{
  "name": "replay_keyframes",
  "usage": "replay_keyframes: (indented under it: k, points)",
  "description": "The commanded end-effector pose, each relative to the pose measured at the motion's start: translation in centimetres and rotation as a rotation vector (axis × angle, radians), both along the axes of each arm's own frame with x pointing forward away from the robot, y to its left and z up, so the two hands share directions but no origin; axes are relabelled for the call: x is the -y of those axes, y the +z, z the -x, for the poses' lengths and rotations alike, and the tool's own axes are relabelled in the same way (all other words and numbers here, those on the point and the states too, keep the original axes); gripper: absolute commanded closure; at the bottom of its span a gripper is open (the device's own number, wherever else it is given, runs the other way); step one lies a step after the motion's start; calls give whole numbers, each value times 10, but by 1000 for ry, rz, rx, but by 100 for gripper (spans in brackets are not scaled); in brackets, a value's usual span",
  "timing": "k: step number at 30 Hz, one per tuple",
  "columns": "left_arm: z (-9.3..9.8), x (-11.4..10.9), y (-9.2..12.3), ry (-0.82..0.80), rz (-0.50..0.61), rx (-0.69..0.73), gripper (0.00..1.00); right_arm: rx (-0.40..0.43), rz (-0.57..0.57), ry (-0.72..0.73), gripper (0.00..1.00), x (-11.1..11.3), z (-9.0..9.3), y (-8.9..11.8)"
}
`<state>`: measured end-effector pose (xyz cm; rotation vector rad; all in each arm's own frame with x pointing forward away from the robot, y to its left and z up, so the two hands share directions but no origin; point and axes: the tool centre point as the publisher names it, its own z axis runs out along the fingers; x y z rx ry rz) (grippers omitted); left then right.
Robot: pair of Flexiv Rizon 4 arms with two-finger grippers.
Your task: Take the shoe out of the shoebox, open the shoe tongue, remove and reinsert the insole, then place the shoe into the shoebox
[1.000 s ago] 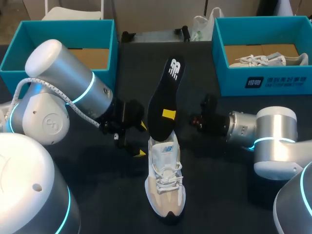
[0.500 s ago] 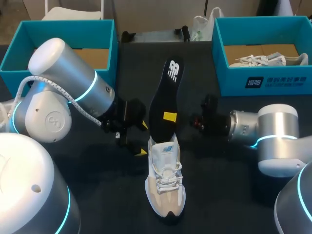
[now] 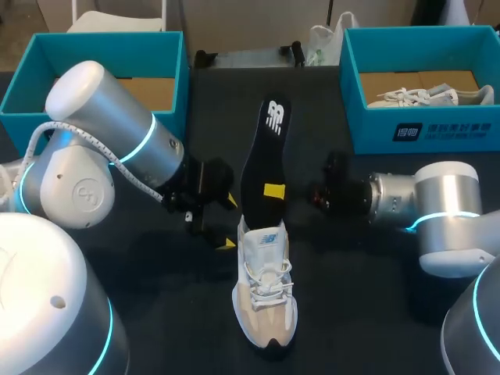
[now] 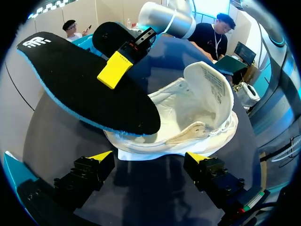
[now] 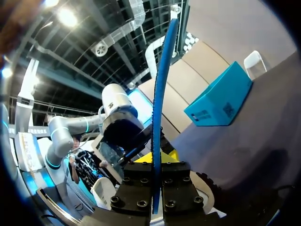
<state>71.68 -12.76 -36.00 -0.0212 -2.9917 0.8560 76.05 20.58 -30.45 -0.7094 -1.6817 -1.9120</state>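
White shoe (image 3: pixel 266 289): on the dark bench (image 3: pixel 351 297), lower centre of frame, toe toward the bottom edge. Black insole (image 3: pixel 264 156): clamped between the right gripper (image 3: pixel 273 191) fingers, tilted up, lower end at the shoe's heel opening. Left gripper (image 3: pixel 226 223): fingers spread, empty, just left of the heel.

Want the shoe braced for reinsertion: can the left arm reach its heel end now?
Likely yes: the open left gripper faces the shoe with nothing between; the insole in the right gripper sits higher.
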Motion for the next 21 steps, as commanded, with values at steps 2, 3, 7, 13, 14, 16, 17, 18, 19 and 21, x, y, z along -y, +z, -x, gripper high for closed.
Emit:
replay_keyframes:
  k: [2,3,7,13,14,16,17,18,19,21]
  points:
    - [-1,0,-1,-1,0,0,0,-1,15,5,100,-2,0,0]
    - [-1,0,-1,-1,0,0,0,0,16,6,100,-1,0,0]
    - [-1,0,-1,-1,0,0,0,1,23,9,100,3,1,-2]
    - [-1,0,-1,-1,0,0,0,11,25,14,100,6,4,-5]
    - [-1,0,-1,-1,0,0,0,14,26,14,100,7,5,-5]
    - [-1,0,-1,-1,0,0,0,17,30,17,100,6,6,-6]
    - [-1,0,-1,-1,0,0,0,18,28,24,100,6,7,-8]
    - [-1,0,-1,-1,0,0,0,18,29,25,100,6,7,-8]
    - [-1,0,-1,-1,0,0,0,19,30,29,100,5,8,-10]
    - [-1,0,-1,-1,0,0,0,17,35,33,100,4,8,-13]
